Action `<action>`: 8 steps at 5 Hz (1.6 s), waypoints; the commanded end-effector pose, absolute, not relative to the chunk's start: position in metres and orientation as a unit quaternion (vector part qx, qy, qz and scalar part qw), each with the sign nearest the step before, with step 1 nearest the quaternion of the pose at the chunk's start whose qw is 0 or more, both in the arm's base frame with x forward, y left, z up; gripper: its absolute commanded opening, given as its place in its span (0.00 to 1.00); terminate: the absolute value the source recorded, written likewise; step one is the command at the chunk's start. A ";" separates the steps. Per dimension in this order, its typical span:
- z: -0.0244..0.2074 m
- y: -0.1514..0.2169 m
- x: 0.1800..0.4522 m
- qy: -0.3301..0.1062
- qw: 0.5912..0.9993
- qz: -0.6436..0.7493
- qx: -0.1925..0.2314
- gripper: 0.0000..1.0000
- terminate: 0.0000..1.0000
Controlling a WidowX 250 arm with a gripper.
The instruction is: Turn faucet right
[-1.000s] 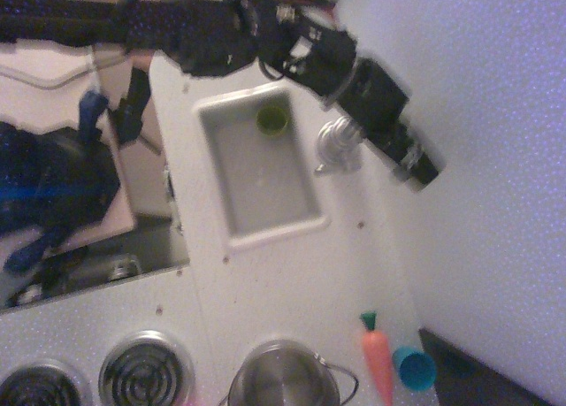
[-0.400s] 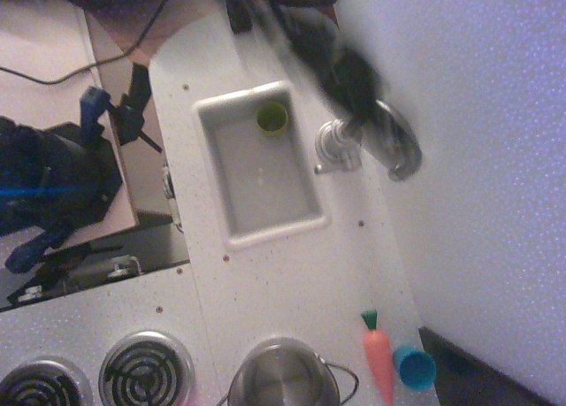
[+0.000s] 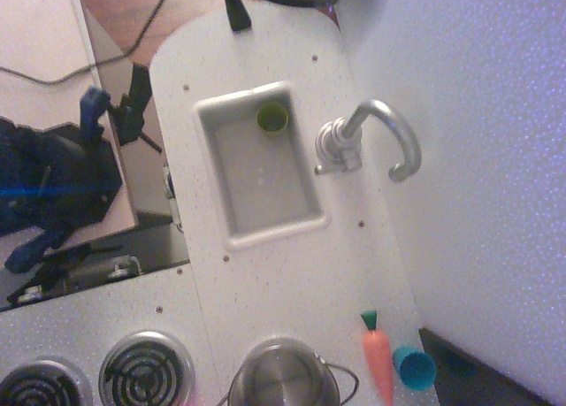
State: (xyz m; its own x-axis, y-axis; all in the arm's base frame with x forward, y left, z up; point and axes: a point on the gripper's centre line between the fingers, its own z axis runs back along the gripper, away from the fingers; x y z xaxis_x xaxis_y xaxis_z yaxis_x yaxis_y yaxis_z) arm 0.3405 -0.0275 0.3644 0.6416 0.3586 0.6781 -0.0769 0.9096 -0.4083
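The silver faucet (image 3: 367,136) stands on the white counter just right of the sink (image 3: 309,218). Its round base and short side lever sit at the sink's edge. Its curved hook spout arcs away from the sink toward the wall on the right, with the tip pointing down in the picture. The gripper and arm are out of view; only a black stub (image 3: 237,12) and cables show at the top edge.
A green cup (image 3: 272,118) sits in the sink's top corner. A steel pot (image 3: 285,377), a toy carrot (image 3: 378,357) and a blue cup (image 3: 414,368) are at the bottom. Two stove burners (image 3: 144,369) lie at bottom left. The wall (image 3: 478,158) runs along the right.
The arm, which covered the faucet's spout a second ago, has pulled away up and out of view. The spout now stands uncovered, pointing toward the wall.
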 end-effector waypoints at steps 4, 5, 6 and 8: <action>0.375 -0.021 0.340 -0.428 0.878 0.119 -0.178 1.00 0.00; 0.375 -0.021 0.340 -0.428 0.878 0.119 -0.178 1.00 0.00; 0.375 -0.021 0.340 -0.428 0.878 0.119 -0.178 1.00 0.00; 0.375 -0.021 0.340 -0.428 0.878 0.119 -0.178 1.00 1.00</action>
